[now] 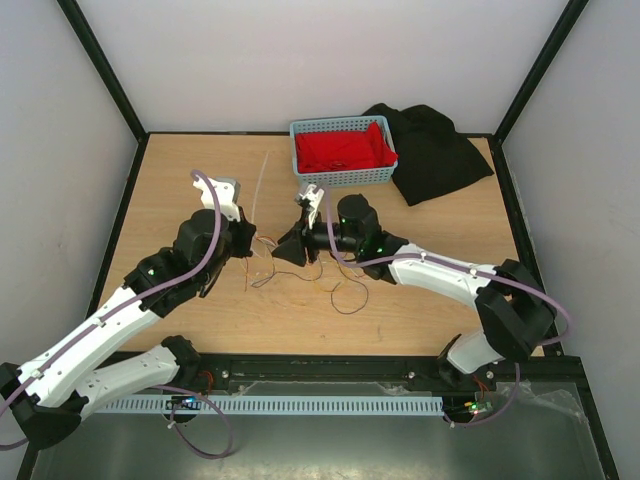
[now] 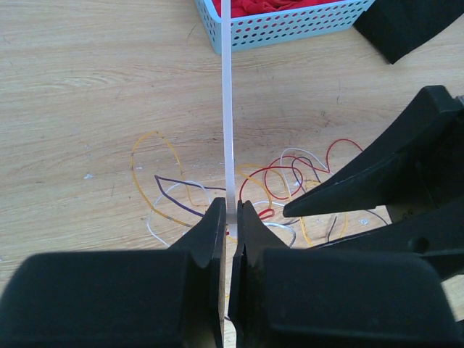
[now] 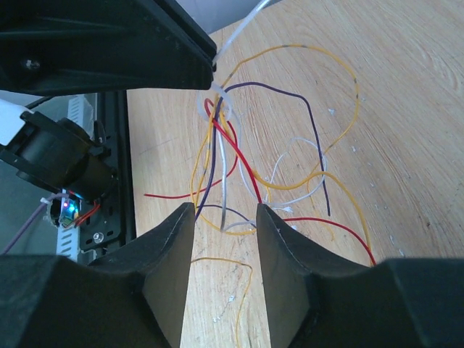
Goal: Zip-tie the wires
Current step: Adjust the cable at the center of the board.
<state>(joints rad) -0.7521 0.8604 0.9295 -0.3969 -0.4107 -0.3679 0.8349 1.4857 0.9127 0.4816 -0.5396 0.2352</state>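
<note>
The wires (image 1: 305,277) are thin curly strands, red, yellow, purple and white, hanging in a bundle over the wooden table between the two grippers; they also show in the left wrist view (image 2: 279,174) and the right wrist view (image 3: 239,167). The zip tie (image 2: 227,109) is a straight whitish strip; in the top view (image 1: 260,190) it points toward the back. My left gripper (image 2: 232,208) is shut on its near end, just above the wires. My right gripper (image 3: 225,214) is open, well above the table beside the wires, a few strands hanging ahead between its fingers. It faces my left gripper (image 1: 247,240) closely.
A light blue basket (image 1: 345,181) with a red cloth (image 1: 340,150) stands at the back middle. A black cloth (image 1: 432,150) lies to its right. Black frame rails border the table.
</note>
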